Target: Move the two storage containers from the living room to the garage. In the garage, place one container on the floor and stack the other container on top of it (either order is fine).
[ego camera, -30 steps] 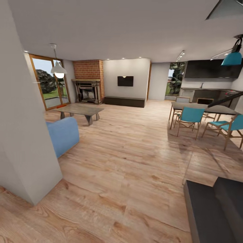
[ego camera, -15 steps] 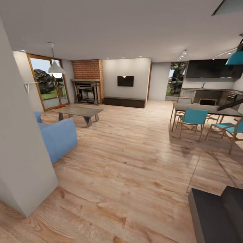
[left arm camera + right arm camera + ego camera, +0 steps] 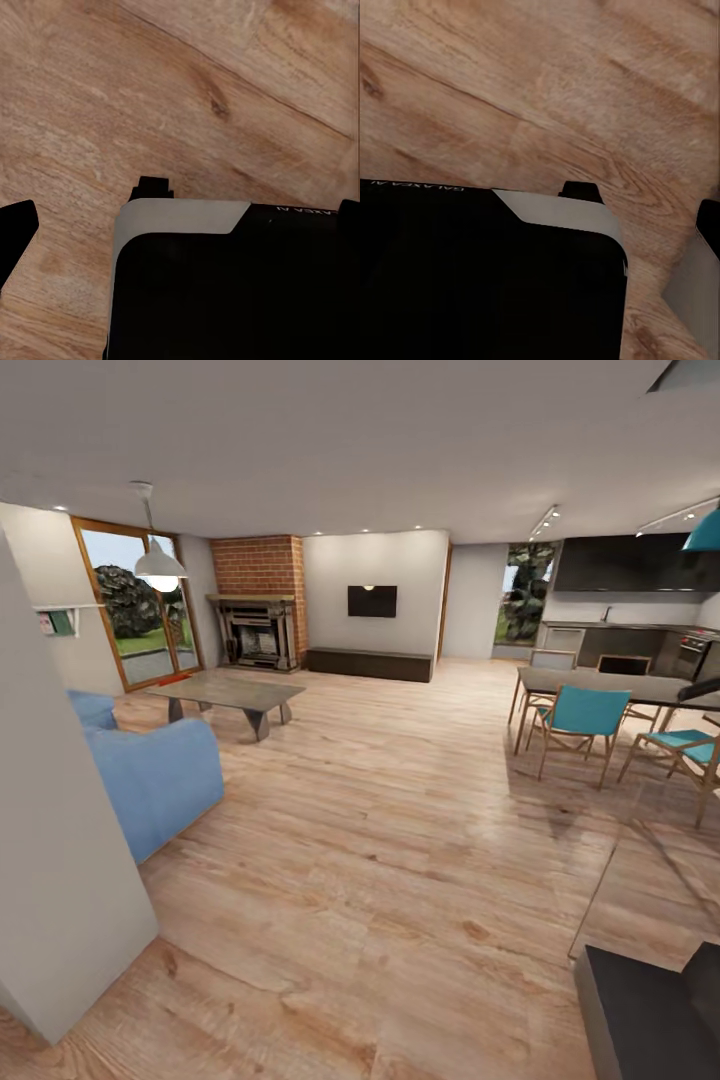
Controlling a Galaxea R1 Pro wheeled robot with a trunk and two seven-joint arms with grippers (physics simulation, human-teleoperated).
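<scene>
Wood-plank living room floor (image 3: 400, 840) — "GALAXEA" lettering (image 3: 309, 212) on the robot's base; hand states unclear.

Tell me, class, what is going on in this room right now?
A wheeled robot is on its way across an open-plan room and is handling nothing. Its head camera looks over the wood-plank floor toward a blue sofa, a low table, a brick fireplace and wood-framed glass doors, with a dining table and teal chairs to the right. A small patch of red lies by the doors, too small to identify. Both wrist cameras look down at the floor past the robot's dark body.
</scene>
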